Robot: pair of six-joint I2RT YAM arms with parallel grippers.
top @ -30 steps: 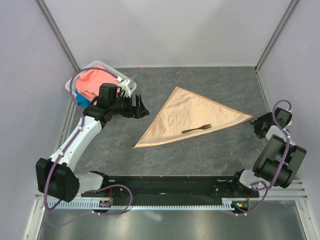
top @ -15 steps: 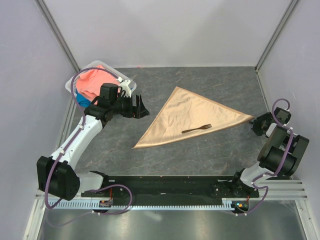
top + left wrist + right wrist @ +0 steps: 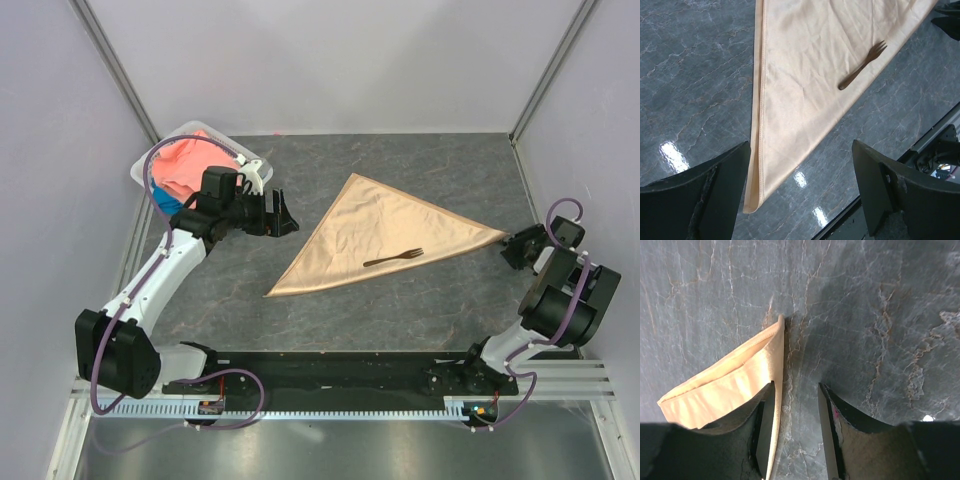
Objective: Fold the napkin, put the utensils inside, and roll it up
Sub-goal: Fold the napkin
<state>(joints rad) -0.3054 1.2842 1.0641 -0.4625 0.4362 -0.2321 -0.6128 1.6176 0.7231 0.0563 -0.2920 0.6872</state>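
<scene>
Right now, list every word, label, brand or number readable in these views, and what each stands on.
No text can be read.
The napkin, fork, plastic bin and table carry no print.
An orange patch on the front rail is too small to tell.

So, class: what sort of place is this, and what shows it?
Probably a robot lab cell: left arm and right arm bolted at a grey table, plain walls, a bin of cloths.

Peach-gold napkin (image 3: pixel 365 230) folded into a flat triangle (double layer at edges); dark brown fork (image 3: pixel 393 257) lies on it, tines right.
</scene>
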